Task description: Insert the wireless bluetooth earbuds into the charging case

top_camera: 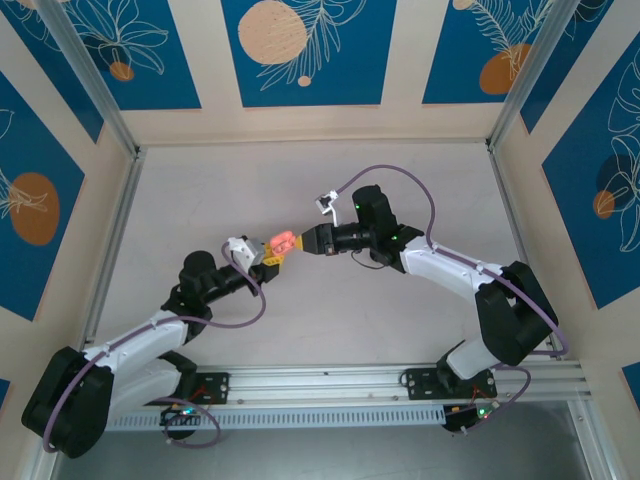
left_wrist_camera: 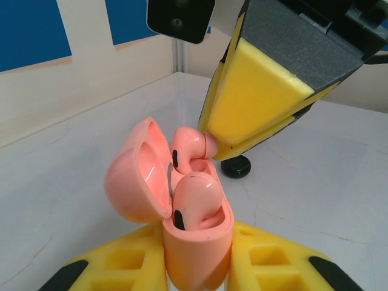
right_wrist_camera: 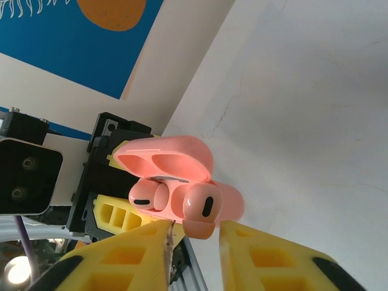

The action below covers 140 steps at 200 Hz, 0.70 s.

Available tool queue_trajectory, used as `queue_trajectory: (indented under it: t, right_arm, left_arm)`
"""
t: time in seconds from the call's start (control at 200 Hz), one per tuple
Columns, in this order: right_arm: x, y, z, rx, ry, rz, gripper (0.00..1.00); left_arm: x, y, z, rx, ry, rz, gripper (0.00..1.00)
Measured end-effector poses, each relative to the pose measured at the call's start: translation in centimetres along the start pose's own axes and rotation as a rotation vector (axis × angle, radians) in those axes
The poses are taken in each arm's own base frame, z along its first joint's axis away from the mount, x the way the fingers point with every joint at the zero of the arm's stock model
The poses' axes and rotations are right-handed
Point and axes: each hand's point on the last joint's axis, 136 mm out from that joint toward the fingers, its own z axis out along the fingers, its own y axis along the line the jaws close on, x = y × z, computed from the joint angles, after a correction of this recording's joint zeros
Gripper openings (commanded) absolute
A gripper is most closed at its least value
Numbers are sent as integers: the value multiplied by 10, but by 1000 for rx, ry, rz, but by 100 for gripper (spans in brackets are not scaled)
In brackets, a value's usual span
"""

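One salmon-pink stemmed earbud sits seated in the open glossy pink clamshell charging case, which the left gripper clamps upright. A second pink bud, on the right gripper's side of the first, seems only part-way into its socket. The right gripper, at the case's three o'clock from above, has narrow jaws about its end; whether they grip I cannot tell. Pressing it home is likely what remains.

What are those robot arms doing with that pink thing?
The left gripper holds a pink charging case with its lid open. One pink earbud already sits inside. The right gripper is at the second pink earbud, which is partly in the case. I cannot tell if it is squeezing it.
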Motion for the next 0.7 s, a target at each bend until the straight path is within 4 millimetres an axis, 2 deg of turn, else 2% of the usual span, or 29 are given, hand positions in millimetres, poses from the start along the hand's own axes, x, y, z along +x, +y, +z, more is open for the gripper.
queue_trajectory:
  t: [0.4, 0.7]
  right_arm:
    - [-2, 13, -14, 1, -17, -25, 38]
    - [-3, 8, -17, 14, -18, -14, 26]
  left_arm:
    - [0, 0, 0, 0, 0, 0, 23]
    - [0, 0, 0, 1, -1, 0, 23]
